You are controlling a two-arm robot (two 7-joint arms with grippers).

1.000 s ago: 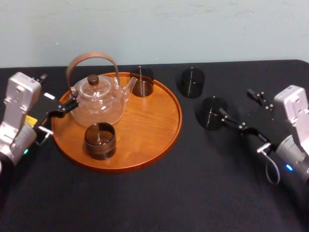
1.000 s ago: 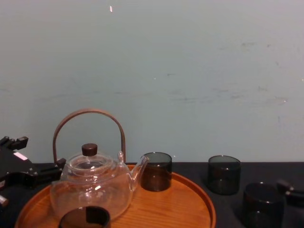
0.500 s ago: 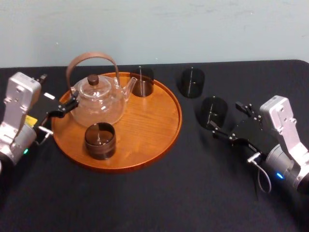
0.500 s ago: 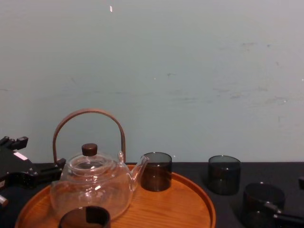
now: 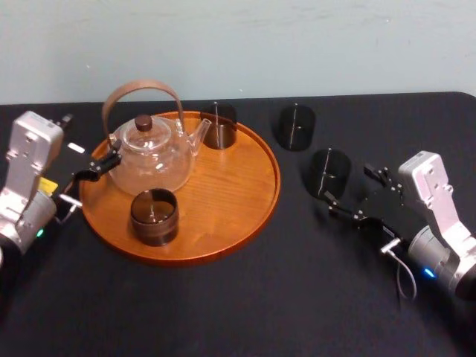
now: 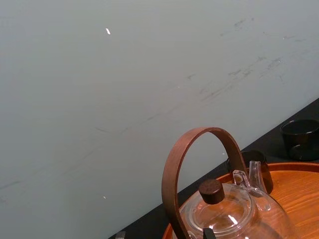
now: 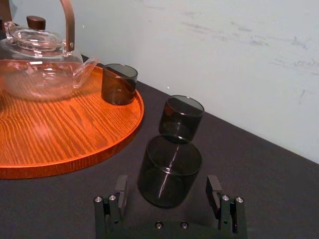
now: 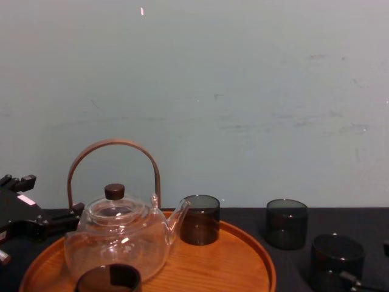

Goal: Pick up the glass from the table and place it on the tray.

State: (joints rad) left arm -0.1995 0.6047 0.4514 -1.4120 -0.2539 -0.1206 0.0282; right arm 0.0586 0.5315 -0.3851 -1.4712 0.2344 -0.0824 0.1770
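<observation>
Smoky cylindrical glass (image 7: pixel 169 169) just ahead of spread fingers (image 7: pixel 121 190) of right gripper (image 7: pixel 167 182)

I find no word, number or brand mark that I can read anywhere. My left arm (image 5: pixel 26 175), at nine o'clock from the tray (image 5: pixel 230 193), carries a yellow label (image 5: pixel 46 186) and a small white sticker (image 5: pixel 76 148). Whatever is printed on them is too small to make out.

Pale blue-green wall (image 8: pixel 243 91) behind, plain, faint scuffs and scratches, evenly lit.
</observation>
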